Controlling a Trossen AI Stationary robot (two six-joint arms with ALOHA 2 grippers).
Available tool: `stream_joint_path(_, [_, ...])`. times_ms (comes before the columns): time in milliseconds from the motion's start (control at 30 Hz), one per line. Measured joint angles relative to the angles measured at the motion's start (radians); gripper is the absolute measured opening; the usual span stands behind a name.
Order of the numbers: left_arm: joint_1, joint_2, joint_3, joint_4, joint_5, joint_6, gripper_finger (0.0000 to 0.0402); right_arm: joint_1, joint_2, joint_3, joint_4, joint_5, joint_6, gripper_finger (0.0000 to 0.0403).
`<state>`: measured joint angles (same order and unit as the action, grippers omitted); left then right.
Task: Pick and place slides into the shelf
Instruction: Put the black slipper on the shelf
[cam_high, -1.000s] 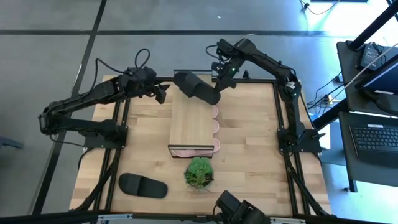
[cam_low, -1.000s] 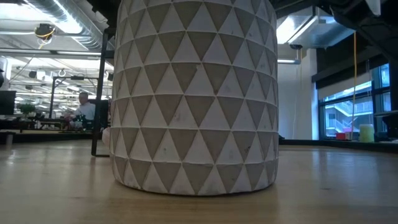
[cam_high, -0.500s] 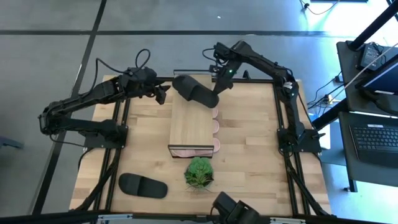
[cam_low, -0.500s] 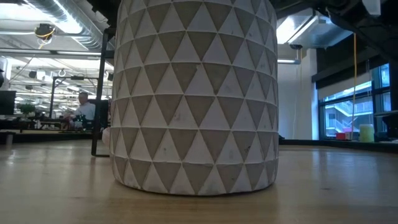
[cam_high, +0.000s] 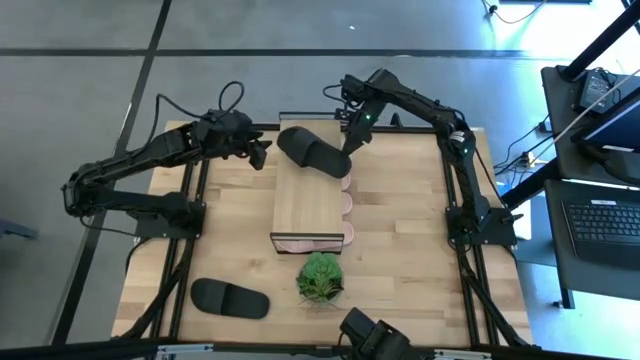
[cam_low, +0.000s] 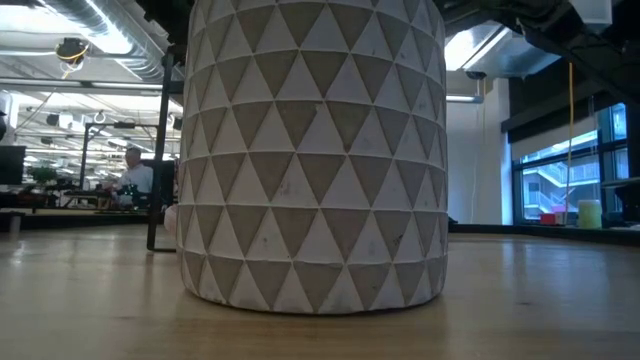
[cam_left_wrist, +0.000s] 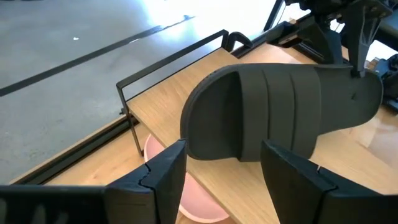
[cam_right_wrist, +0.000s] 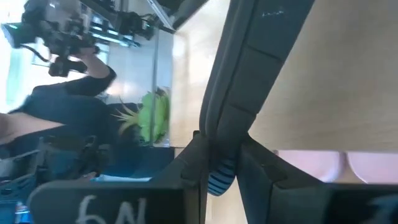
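The right pincer (cam_high: 347, 148) grips a black slide (cam_high: 313, 152) by its edge, above the shelf (cam_high: 310, 198)'s far end. The left pincer (cam_high: 262, 155) waits half open beside the shelf. Next, I'd guess: lowering it onto the shelf.

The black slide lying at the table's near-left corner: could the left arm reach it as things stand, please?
Probably yes. That black slide lies alone on bare table on the left arm's side, nothing over it. The left gripper is open and empty but sits far off, beside the shelf.

Open-plan office lab: desks with monitors (cam_high: 610, 130), ceiling ducts (cam_low: 90, 30)
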<state>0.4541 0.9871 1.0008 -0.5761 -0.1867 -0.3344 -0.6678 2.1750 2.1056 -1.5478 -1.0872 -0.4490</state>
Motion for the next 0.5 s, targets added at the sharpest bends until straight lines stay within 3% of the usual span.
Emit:
stream_joint_path(233, [0.0,0.0,0.0,0.0,0.0,0.001,0.0195,0.012,-0.001,0.0,0.02,0.141,-0.004,0.0064])
stream_joint_path(500, [0.0,0.0,0.0,0.0,0.0,0.001,0.0195,0.019,-0.001,0.0,0.046,0.151,-0.001,0.0067])
